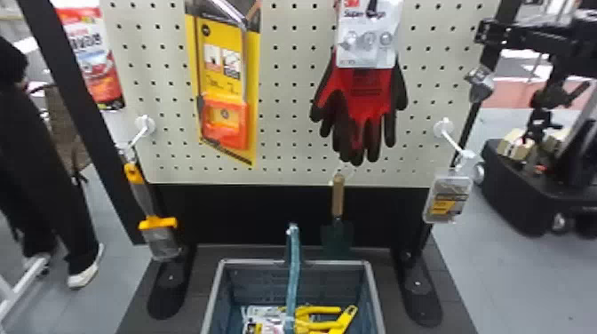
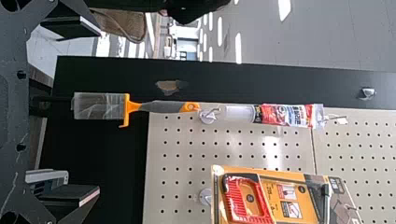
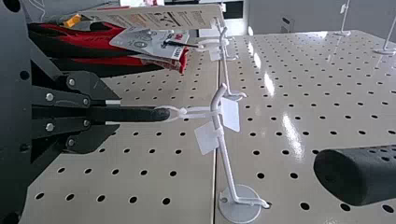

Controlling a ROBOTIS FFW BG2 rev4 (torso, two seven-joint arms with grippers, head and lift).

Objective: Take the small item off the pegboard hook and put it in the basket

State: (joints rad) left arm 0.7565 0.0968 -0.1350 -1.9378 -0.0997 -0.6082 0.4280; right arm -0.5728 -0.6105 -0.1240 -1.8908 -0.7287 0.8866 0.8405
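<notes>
Right wrist: hand (image 3: 114, 113) clasping handle (image 3: 147, 114), head: basket (image 1: 216, 284)

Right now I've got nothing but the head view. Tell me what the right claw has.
Observer: From the right wrist view, the right claw is shut on a dark item.
Operator: Say whether it's free of the hook.
Observer: It isn't. The white loop at its end is hung on the hook, near the bent tip.
Operator: Copy. Then the loop probably has to clear that tip before I head for the basket.
</notes>
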